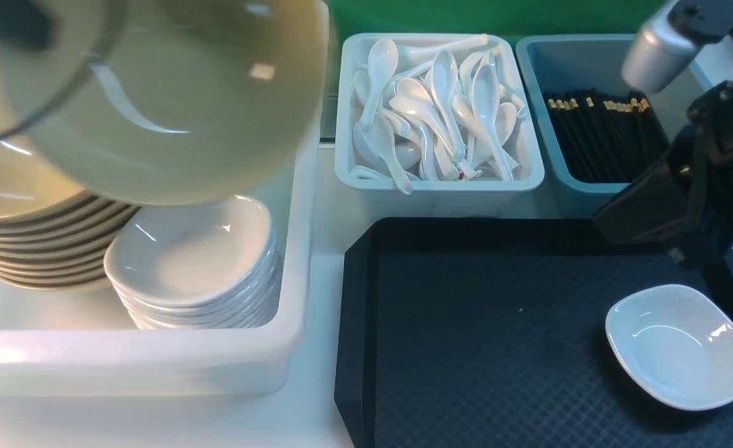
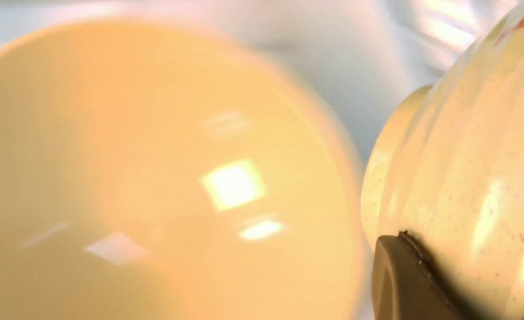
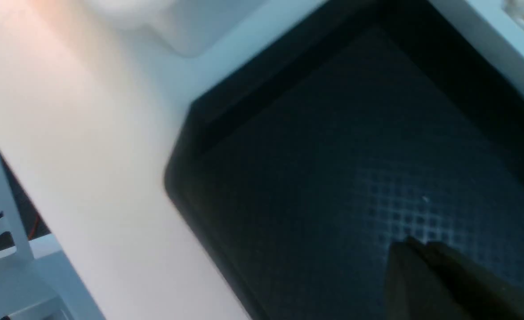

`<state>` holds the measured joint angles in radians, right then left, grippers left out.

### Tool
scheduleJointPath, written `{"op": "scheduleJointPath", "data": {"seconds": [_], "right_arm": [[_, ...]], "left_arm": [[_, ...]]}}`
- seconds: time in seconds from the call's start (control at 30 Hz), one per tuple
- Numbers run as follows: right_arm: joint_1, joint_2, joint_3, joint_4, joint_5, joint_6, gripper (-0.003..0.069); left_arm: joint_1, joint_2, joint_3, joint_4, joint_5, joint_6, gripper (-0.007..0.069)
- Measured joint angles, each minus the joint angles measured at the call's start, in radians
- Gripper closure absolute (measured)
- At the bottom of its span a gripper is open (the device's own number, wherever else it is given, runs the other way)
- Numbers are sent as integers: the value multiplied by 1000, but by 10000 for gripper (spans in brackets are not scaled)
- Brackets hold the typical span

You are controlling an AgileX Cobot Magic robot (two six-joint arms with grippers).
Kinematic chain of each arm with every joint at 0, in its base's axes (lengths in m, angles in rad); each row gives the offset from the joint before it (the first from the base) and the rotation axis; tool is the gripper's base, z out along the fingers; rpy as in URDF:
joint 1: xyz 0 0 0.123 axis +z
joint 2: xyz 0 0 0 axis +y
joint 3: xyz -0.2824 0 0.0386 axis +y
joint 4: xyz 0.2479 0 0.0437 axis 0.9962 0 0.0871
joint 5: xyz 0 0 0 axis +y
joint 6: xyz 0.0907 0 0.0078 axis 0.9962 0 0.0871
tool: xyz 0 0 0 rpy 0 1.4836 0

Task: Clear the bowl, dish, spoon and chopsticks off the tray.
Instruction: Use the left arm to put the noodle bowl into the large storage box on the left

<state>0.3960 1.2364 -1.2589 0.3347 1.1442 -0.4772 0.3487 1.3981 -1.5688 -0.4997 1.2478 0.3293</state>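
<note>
My left gripper [image 2: 469, 275] is shut on the wall of the tan bowl [image 1: 186, 93]. It holds the bowl tilted in the air above a stack of like bowls [image 1: 30, 242]; one finger [image 2: 400, 275] presses on the bowl's outside. The small white dish [image 1: 684, 345] sits upright at the near right of the black tray [image 1: 466, 348]. My right gripper [image 3: 420, 243] hangs shut and empty over the tray's textured floor, behind the dish. On the tray I see no spoon and no chopsticks.
A large white bin [image 1: 155, 361] on the left holds the bowl stack and a stack of white dishes [image 1: 198, 267]. Behind the tray stand a white bin of several soup spoons [image 1: 435, 106] and a grey-blue bin of black sticks [image 1: 597, 137].
</note>
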Motion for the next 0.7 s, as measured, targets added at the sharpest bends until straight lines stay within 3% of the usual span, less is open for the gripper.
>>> {"op": "scheduleJointPath", "data": {"seconds": [0.2,0.5,0.7], "right_arm": [[65,0,0,6,-36,-23,614],[73,0,0,8,-40,-31,614],[73,0,0,8,-40,-36,614]], "left_arm": [[278,-8,138,-91,-46,21,622],[300,24,273,-117,-221,67,594],[290,67,305,-73,-215,82,446]]}}
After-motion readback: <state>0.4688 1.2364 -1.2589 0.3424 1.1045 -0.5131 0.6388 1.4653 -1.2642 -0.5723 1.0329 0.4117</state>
